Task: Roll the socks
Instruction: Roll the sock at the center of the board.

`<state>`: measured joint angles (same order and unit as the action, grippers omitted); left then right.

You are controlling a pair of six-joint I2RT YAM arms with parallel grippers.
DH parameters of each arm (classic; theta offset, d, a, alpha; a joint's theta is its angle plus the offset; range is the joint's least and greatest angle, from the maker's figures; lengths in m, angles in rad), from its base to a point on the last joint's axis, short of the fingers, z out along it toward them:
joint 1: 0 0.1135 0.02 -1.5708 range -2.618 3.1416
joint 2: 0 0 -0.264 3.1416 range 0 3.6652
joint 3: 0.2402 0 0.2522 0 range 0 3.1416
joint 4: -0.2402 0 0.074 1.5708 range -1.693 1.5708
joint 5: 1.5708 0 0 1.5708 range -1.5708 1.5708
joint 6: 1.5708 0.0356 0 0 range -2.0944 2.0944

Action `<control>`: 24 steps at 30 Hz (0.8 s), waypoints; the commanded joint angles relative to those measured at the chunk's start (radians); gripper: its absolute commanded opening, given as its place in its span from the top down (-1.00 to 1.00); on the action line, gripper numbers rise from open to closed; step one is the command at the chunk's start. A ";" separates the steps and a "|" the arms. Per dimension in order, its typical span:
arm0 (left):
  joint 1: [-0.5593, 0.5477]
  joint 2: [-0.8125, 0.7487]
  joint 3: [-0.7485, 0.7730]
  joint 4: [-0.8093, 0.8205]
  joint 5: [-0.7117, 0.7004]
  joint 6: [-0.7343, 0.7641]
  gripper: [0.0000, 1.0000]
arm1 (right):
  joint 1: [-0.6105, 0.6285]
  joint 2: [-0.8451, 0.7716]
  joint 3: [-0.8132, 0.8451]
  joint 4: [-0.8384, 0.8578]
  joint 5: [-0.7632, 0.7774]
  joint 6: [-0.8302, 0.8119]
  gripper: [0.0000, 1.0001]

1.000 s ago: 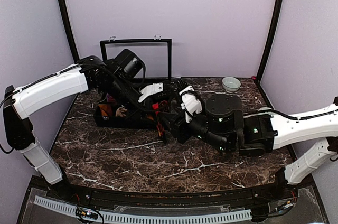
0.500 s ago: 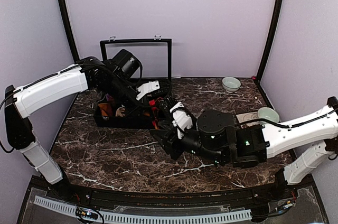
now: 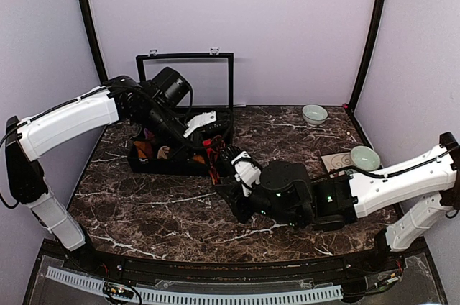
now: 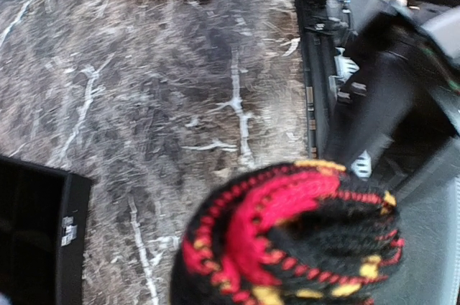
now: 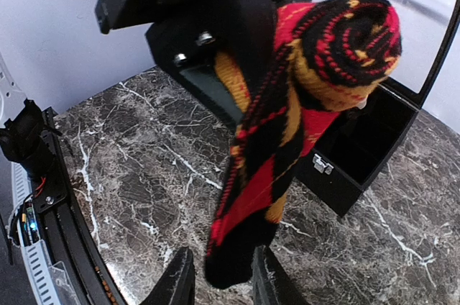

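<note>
Two right hand [image 5: 223, 283] fingers [image 5: 178, 280] now nearer sock [image 5: 287, 118] tail

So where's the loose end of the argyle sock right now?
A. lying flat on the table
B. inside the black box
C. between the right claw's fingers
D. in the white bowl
C: the right wrist view shows the sock hanging with its tip down between the fingers of the right claw.
</note>
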<state>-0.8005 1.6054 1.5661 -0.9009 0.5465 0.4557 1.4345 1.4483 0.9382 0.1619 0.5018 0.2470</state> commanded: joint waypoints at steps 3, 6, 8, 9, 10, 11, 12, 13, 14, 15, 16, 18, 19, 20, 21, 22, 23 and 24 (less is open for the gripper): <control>0.004 -0.048 0.029 -0.096 0.172 0.064 1.00 | -0.026 -0.014 0.001 0.021 0.003 -0.014 0.55; 0.004 -0.045 0.031 -0.114 0.187 0.075 1.00 | -0.034 -0.035 -0.018 0.058 -0.058 -0.024 0.86; 0.004 -0.044 0.030 -0.116 0.216 0.077 1.00 | -0.045 -0.056 -0.036 0.075 -0.085 -0.015 1.00; 0.004 -0.044 0.030 -0.115 0.209 0.078 1.00 | -0.049 -0.069 -0.048 0.076 -0.089 -0.011 1.00; 0.004 -0.044 0.030 -0.115 0.206 0.076 1.00 | -0.051 -0.081 -0.059 0.074 -0.087 -0.010 1.00; 0.004 -0.046 0.029 -0.119 0.206 0.082 1.00 | -0.052 -0.101 -0.068 0.067 -0.080 -0.008 1.00; 0.004 -0.047 0.029 -0.123 0.210 0.086 1.00 | -0.053 -0.111 -0.075 0.060 -0.075 -0.008 1.00; 0.004 -0.048 0.029 -0.131 0.216 0.095 1.00 | -0.054 -0.124 -0.085 0.052 -0.070 -0.009 1.00; 0.004 -0.050 0.029 -0.145 0.221 0.104 1.00 | -0.055 -0.142 -0.093 0.044 -0.067 -0.009 1.00; 0.004 -0.048 0.031 -0.155 0.222 0.116 1.00 | -0.055 -0.155 -0.100 0.039 -0.065 -0.011 1.00; 0.004 -0.046 0.035 -0.162 0.218 0.122 1.00 | -0.057 -0.169 -0.106 0.033 -0.060 -0.011 1.00; 0.004 -0.046 0.039 -0.178 0.225 0.142 1.00 | -0.057 -0.191 -0.116 0.021 -0.056 -0.011 1.00; 0.004 -0.047 0.042 -0.185 0.235 0.148 1.00 | -0.059 -0.202 -0.119 0.016 -0.051 -0.010 1.00; 0.004 -0.047 0.045 -0.193 0.245 0.155 1.00 | -0.060 -0.209 -0.121 0.008 -0.041 -0.010 1.00; 0.004 -0.045 0.050 -0.203 0.257 0.163 1.00 | -0.062 -0.215 -0.120 -0.003 -0.031 -0.007 1.00; 0.004 -0.043 0.054 -0.213 0.270 0.169 1.00 | -0.062 -0.217 -0.117 -0.016 -0.027 -0.005 1.00; 0.004 -0.041 0.058 -0.225 0.284 0.179 1.00 | -0.064 -0.219 -0.113 -0.024 -0.024 -0.005 1.00; 0.004 -0.037 0.061 -0.238 0.300 0.187 1.00 | -0.065 -0.219 -0.110 -0.032 -0.021 -0.003 1.00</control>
<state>-0.8005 1.6020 1.5898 -1.0573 0.7654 0.5850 1.3823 1.2469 0.8280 0.1585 0.4465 0.2344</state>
